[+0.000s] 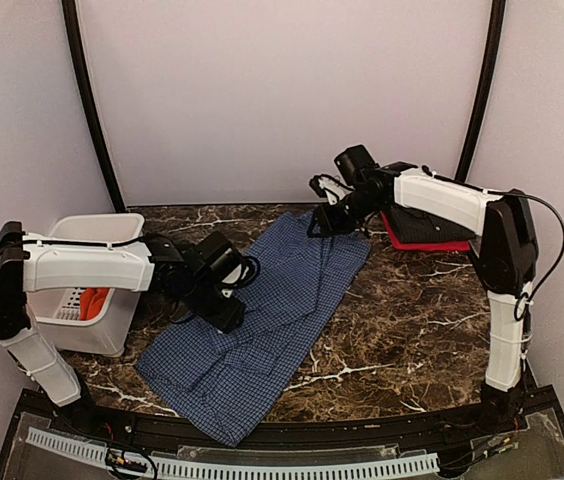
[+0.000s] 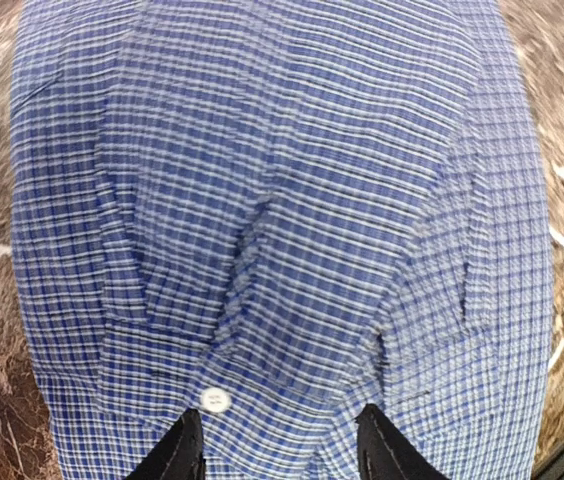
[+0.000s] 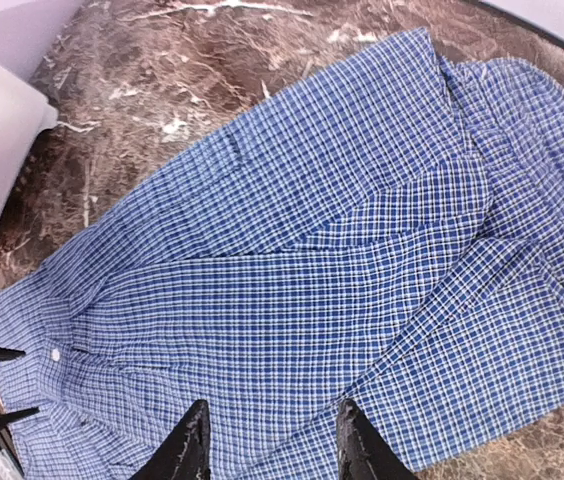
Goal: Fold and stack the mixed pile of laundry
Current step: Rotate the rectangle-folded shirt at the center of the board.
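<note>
The blue-and-white checked shirt [image 1: 262, 320] lies spread out diagonally on the marble table [image 1: 412, 320]. My left gripper [image 1: 230, 316] is low over the shirt's left edge. In the left wrist view it [image 2: 284, 445] is open, its fingertips straddling puckered cloth [image 2: 292, 200] beside a white button [image 2: 215, 400]. My right gripper [image 1: 322, 224] hovers over the shirt's far end. The right wrist view shows it [image 3: 274, 445] open above flat cloth [image 3: 292, 270], gripping nothing. An orange-red cloth [image 1: 93, 300] shows inside the basket.
The white slotted basket [image 1: 97, 335] stands at the table's left edge beside my left arm. A folded red cloth [image 1: 437, 245] with a dark one [image 1: 417, 225] on top lies at the back right under my right arm. Bare marble lies right of the shirt.
</note>
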`<action>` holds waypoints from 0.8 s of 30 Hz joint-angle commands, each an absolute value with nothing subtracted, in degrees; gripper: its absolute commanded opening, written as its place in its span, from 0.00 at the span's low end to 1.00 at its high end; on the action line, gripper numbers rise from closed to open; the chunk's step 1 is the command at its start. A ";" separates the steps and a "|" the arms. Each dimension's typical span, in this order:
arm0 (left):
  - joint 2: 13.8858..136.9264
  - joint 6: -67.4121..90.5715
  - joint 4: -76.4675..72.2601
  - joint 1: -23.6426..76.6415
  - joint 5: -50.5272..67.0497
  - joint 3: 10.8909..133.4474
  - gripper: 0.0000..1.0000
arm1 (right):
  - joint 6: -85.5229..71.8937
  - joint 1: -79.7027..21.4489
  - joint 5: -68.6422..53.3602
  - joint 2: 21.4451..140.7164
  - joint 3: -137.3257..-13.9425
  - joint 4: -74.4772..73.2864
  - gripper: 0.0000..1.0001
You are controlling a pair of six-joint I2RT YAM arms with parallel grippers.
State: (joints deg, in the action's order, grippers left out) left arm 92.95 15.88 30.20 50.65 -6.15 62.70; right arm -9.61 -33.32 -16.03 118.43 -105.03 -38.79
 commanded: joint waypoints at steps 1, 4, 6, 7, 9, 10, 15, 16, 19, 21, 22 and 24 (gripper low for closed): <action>94.76 9.57 35.49 53.49 -7.14 63.96 0.50 | -10.50 -33.55 -16.17 118.85 -98.20 -36.66 0.37; 96.27 8.57 35.27 54.08 -6.66 63.08 0.49 | -11.30 -33.54 -16.62 120.29 -94.98 -35.39 0.34; 97.30 8.09 34.95 54.79 -6.00 62.37 0.48 | -11.59 -33.48 -17.00 121.89 -93.57 -33.96 0.32; 98.11 8.05 34.69 55.04 -5.74 62.00 0.48 | -11.56 -33.35 -16.63 122.83 -93.48 -33.79 0.31; 99.42 7.98 33.85 55.85 -4.29 61.55 0.48 | -11.26 -33.14 -16.15 125.17 -94.27 -34.50 0.29; 100.42 8.15 33.36 56.61 -3.12 61.40 0.48 | -11.08 -33.02 -15.34 126.39 -94.82 -34.91 0.28; 105.65 9.04 30.29 60.13 1.22 63.66 0.46 | -9.21 -32.36 -10.17 132.22 -99.06 -37.35 0.25; 107.51 9.38 29.87 61.48 2.04 65.20 0.46 | -8.86 -32.14 -8.95 133.38 -100.33 -37.91 0.25; 111.54 10.54 27.13 62.92 4.01 68.73 0.45 | -7.60 -31.45 -5.73 135.80 -103.85 -37.77 0.25; 114.34 11.66 24.56 63.09 5.90 71.49 0.45 | -6.81 -30.63 -5.08 138.06 -107.28 -37.81 0.25; 116.12 11.89 22.71 63.10 6.97 73.33 0.44 | -6.48 -29.93 -4.99 139.19 -109.42 -38.26 0.25; 118.58 12.51 20.91 63.00 6.90 76.44 0.44 | -5.73 -29.01 -5.51 141.97 -114.55 -39.67 0.24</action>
